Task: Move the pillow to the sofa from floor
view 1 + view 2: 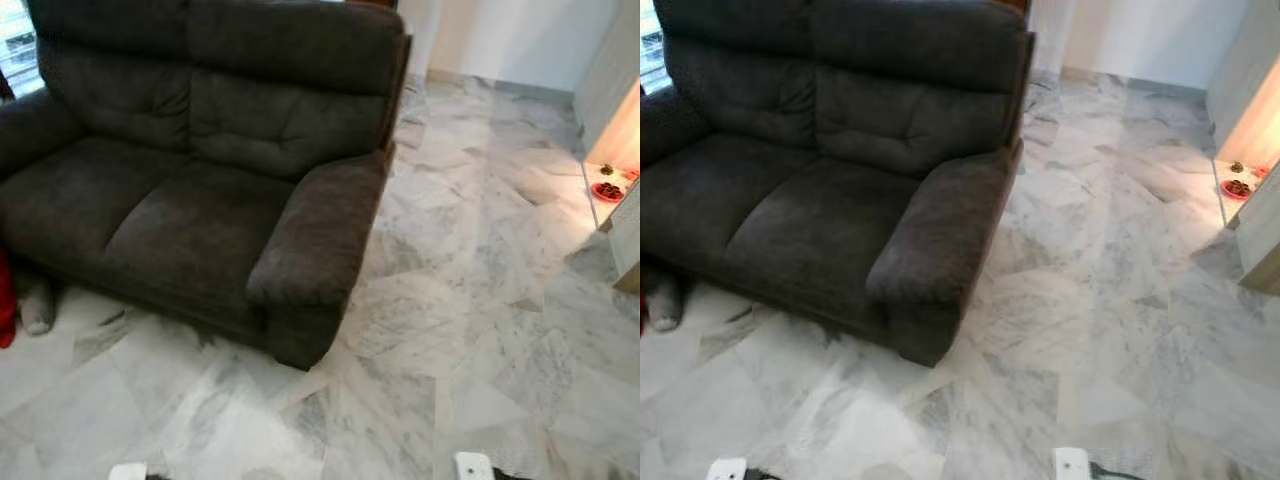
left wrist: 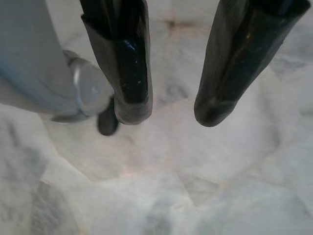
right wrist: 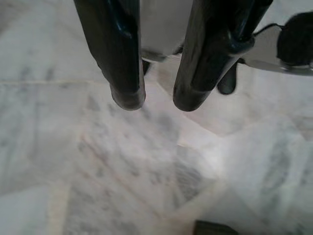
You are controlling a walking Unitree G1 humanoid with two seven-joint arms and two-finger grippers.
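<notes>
A dark grey two-seat sofa (image 1: 200, 170) stands ahead on the left, its seat bare. On the marble floor by its left front corner lies a grey-white soft thing (image 1: 36, 306) next to something red (image 1: 6, 300), both cut off by the picture's edge; whether this is the pillow I cannot tell. My left gripper (image 2: 171, 115) hangs over the floor, open, with nothing between its fingers. My right gripper (image 3: 159, 103) also hangs over bare floor, its fingers a narrow gap apart and holding nothing.
Pale marble floor (image 1: 470, 300) stretches out to the right of the sofa. A low lit shelf with a red dish (image 1: 607, 190) and a cabinet corner (image 1: 628, 245) stand at the far right. A white wall (image 1: 500, 40) lies behind.
</notes>
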